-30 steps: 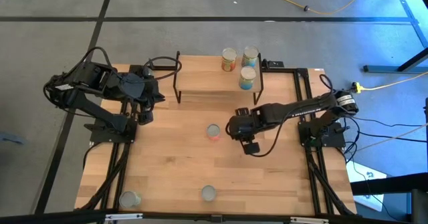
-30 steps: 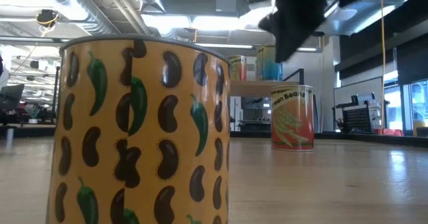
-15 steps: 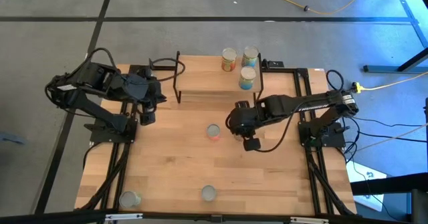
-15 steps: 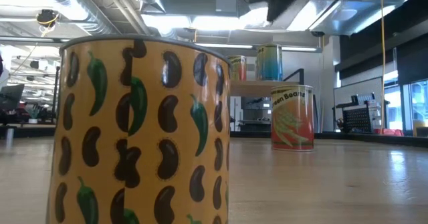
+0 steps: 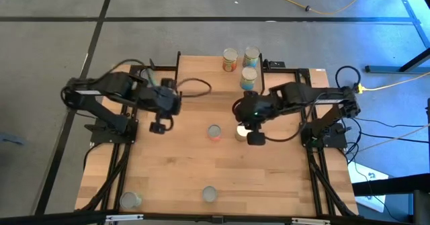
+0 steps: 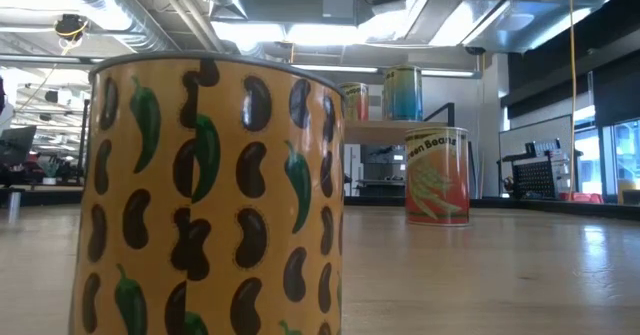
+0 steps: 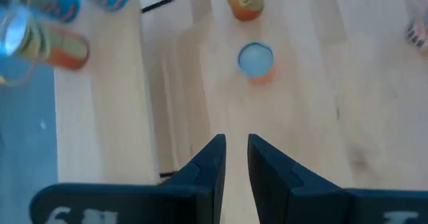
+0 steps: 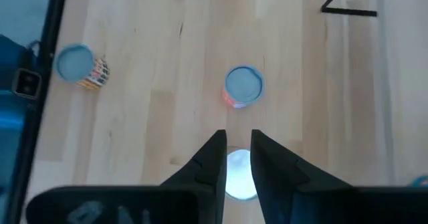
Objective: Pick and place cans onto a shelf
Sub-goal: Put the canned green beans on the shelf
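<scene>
The shelf (image 5: 208, 84) stands at the table's far edge with three cans on its plank (image 5: 230, 60) (image 5: 251, 56) (image 5: 248, 78). An orange-red can (image 5: 214, 132) stands upright mid-table. A second can (image 5: 240, 132), silver top up, stands just right of it. My right gripper (image 8: 239, 150) hangs high over that second can (image 8: 239, 174), its fingers a narrow gap apart and holding nothing. My left gripper (image 7: 236, 147) hovers left of mid-table (image 5: 160, 124), also narrowly open, nothing between its fingers, pointing toward the orange-red can (image 7: 256, 60).
Two more cans stand near the front edge, a yellow bean-patterned one (image 5: 209, 194) filling the low view (image 6: 210, 195) and another at the front left corner (image 5: 130, 199). Black shelf legs (image 5: 179, 77) rise at the plank's ends. Bare wood lies between the grippers and the front cans.
My right gripper has risen straight up, out of the low view, uncovering the can that stands under it. My left gripper has swung from the left edge toward the table's middle and come down a little. No can has moved.
</scene>
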